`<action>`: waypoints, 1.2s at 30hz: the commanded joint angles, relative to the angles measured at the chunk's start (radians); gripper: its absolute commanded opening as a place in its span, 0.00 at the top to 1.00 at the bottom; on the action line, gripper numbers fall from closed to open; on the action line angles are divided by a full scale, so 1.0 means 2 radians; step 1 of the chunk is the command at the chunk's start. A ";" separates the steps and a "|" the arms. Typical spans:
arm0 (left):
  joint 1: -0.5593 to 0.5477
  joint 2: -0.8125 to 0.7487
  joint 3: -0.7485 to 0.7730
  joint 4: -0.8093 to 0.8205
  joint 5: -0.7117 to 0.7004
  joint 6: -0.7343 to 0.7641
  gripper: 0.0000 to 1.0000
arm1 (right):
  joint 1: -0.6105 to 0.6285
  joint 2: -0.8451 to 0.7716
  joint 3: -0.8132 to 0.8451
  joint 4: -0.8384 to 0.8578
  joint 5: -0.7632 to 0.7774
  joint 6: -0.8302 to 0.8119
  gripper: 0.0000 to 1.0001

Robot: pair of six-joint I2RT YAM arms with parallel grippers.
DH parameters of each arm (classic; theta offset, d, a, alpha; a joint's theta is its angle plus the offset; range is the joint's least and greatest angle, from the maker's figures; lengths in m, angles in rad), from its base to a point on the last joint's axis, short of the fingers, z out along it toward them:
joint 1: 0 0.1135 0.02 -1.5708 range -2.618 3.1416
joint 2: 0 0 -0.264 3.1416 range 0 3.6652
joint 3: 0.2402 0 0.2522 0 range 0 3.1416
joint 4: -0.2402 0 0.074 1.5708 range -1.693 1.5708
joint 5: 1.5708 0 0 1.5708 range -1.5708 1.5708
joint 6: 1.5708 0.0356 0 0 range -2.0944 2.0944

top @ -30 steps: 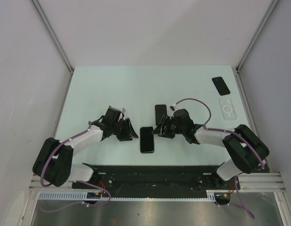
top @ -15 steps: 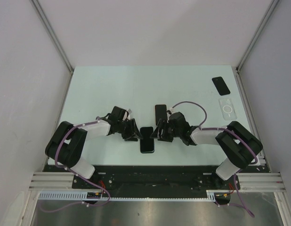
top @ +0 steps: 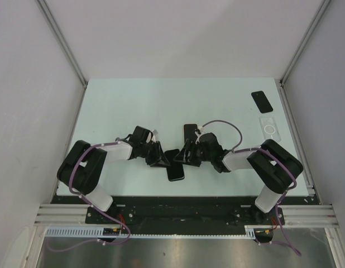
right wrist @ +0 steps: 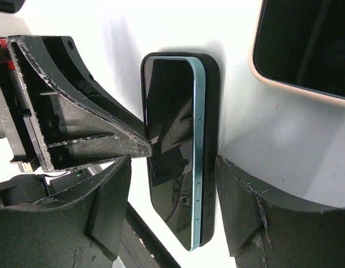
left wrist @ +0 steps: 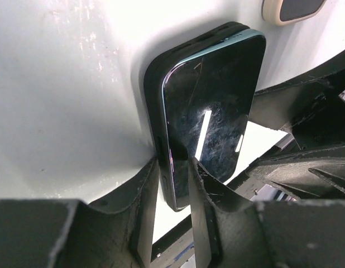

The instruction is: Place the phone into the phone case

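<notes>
Where the two arms meet on the tabletop [top: 116,106] in the overhead view, the phone [top: 174,166] lies between the left gripper [top: 162,160] and the right gripper [top: 183,157]. From the left wrist, that gripper's narrow gap pinches the phone's long edge, one finger [left wrist: 197,190] on the glass. The phone sits tilted in a black case [left wrist: 152,95]. From the right wrist, the gripper spreads wide, straddling phone and case; a second phone [right wrist: 306,44] lies nearby.
</notes>
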 commanded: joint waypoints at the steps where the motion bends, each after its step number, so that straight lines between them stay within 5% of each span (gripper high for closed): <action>1: -0.005 0.014 -0.013 0.013 0.014 0.004 0.69 | 0.003 0.022 0.002 0.038 -0.047 0.009 0.35; 8: -0.004 0.013 -0.028 0.034 0.048 -0.011 0.71 | -0.015 0.051 -0.026 0.201 -0.148 0.066 0.38; 16: -0.004 0.027 -0.032 0.043 0.053 -0.013 0.73 | -0.028 0.079 -0.043 0.293 -0.195 0.103 0.46; 26: -0.004 0.029 -0.032 0.034 0.033 -0.012 0.75 | -0.041 0.063 -0.054 0.287 -0.214 0.105 0.49; 36: -0.004 0.021 -0.028 0.016 0.011 -0.003 0.75 | -0.049 0.030 -0.055 0.185 -0.203 0.053 0.53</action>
